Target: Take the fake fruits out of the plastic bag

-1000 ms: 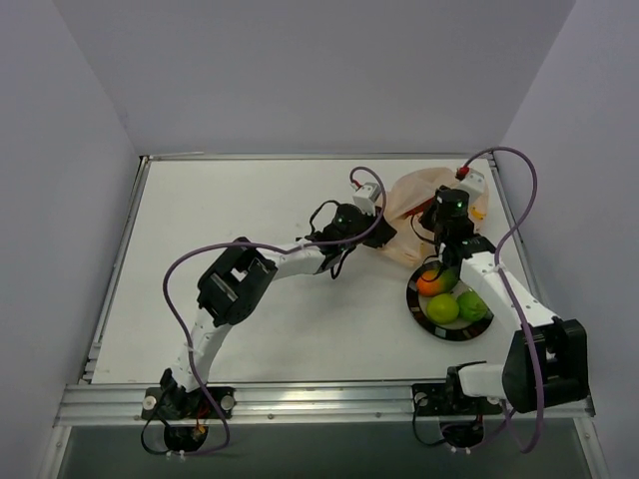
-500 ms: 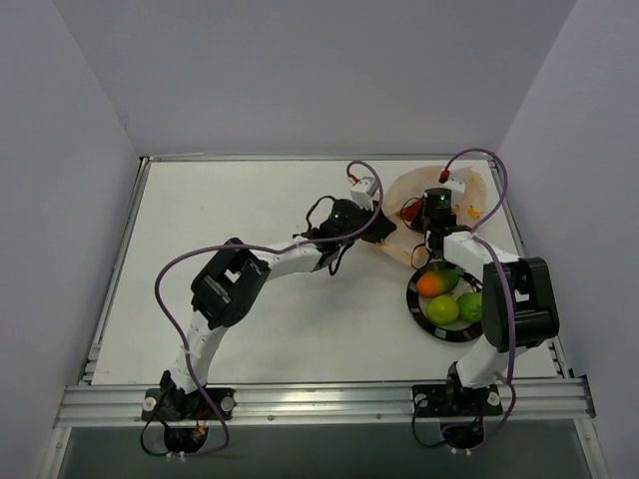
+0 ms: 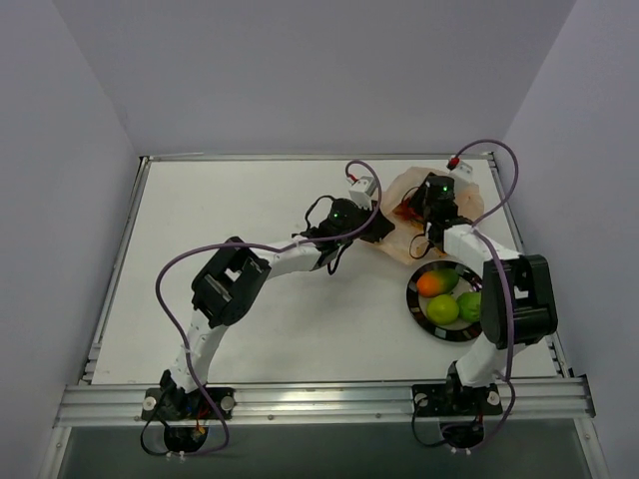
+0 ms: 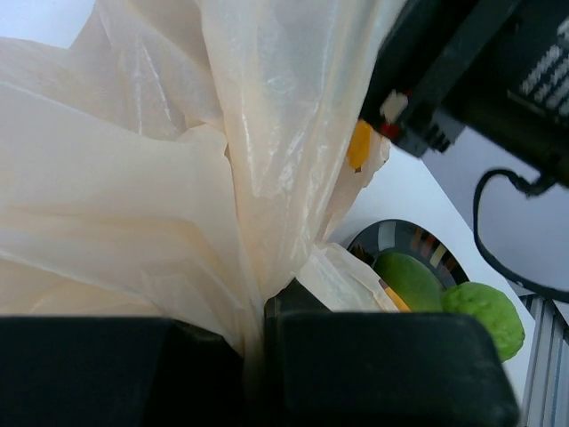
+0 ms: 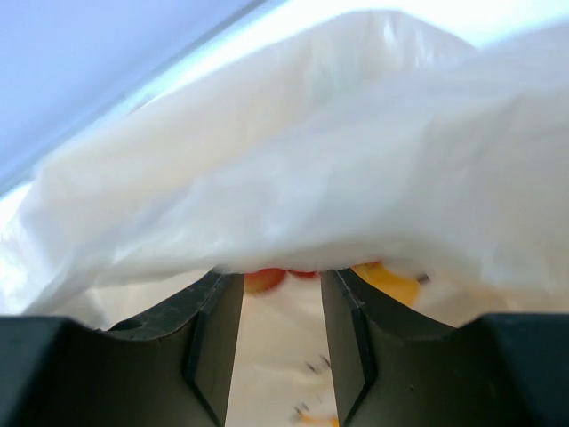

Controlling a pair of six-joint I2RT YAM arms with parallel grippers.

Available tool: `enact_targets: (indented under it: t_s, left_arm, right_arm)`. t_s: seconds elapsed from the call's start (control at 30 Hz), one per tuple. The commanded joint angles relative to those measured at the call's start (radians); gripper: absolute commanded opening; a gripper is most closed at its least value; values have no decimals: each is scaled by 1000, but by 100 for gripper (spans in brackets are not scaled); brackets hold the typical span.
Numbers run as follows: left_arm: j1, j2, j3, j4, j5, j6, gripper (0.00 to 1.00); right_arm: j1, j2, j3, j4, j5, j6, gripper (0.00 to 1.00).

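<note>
**Bag pinched, three fruits on the plate**

Your left gripper [image 4: 262, 316] is clamping a fold of the plastic bag [image 3: 477, 205], which is lying at the upper right of the desk [image 3: 250, 299]. Your right gripper [image 5: 280, 302] is sitting at the bag's mouth, fingers apart and holding nothing. Red berries [image 5: 267, 279] and a yellowish piece [image 5: 391, 283] are lying inside. The mango [image 3: 431, 283] and two green balls [image 3: 443, 308] are resting on the plate [image 3: 439, 333] just below the bag.

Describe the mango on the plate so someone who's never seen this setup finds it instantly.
At the right side of the white table, just nearer the arm bases than the peach plastic bag, sits a black-rimmed round plate. The mango lies on the plate's far part, nearest the bag. It is the only orange fruit, fading to green, beside two plain green balls.
</note>
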Motion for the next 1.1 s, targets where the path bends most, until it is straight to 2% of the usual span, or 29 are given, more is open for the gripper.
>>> enact_targets:
  t_s: [0.0, 0.2, 0.3, 0.33, 0.37, 0.5, 0.53, 0.63, 0.83, 0.9, 0.93, 1.0, 1.03, 1.07]
  left_arm:
    - [8, -26, 22, 35, 3, 11, 2]
    - [8, -21, 19, 38, 9, 8, 2]
    - [8, -27, 17, 37, 9, 14, 2]
    - [8, -27, 17, 35, 9, 15, 2]
    - [9, -27, 17, 33, 9, 17, 2]
    - [9, -30, 16, 35, 10, 17, 2]
    - [8, -30, 14, 35, 10, 17, 2]
    - [9, -29, 16, 37, 12, 16, 3]
    - [11, -26, 23, 26, 10, 20, 2]
    - [12, -23, 27, 24, 11, 20, 2]
    - [12, -21, 28, 21, 10, 20, 2]
    - [12, -18, 34, 18, 10, 20, 2]
    - [12, -16, 37, 17, 9, 20, 2]
    - [14, -16, 40, 15, 9, 20, 2]
  right_arm:
    - [-5, 78, 39, 73, 70, 64, 36]
    - [-10, 191, 117, 108, 159, 72, 40]
    - [-14, 227, 160, 104, 204, 60, 46]
    - [-16, 236, 168, 101, 210, 57, 52]
    - [-17, 253, 183, 99, 219, 54, 52]
    - [-21, 299, 220, 78, 248, 40, 66]
    - [-22, 310, 226, 78, 249, 38, 73]
    - [-31, 368, 275, 49, 224, 46, 83]
    - [-39, 445, 318, 52, 128, 69, 89]
    - [-39, 440, 314, 70, 100, 66, 85]
    - [-39, 432, 312, 76, 83, 55, 70]
    - [-39, 385, 277, 104, 60, 51, 52]
    - [-39, 361, 256, 123, 49, 46, 27]
    - [-40, 315, 220, 145, 29, 29, 21]
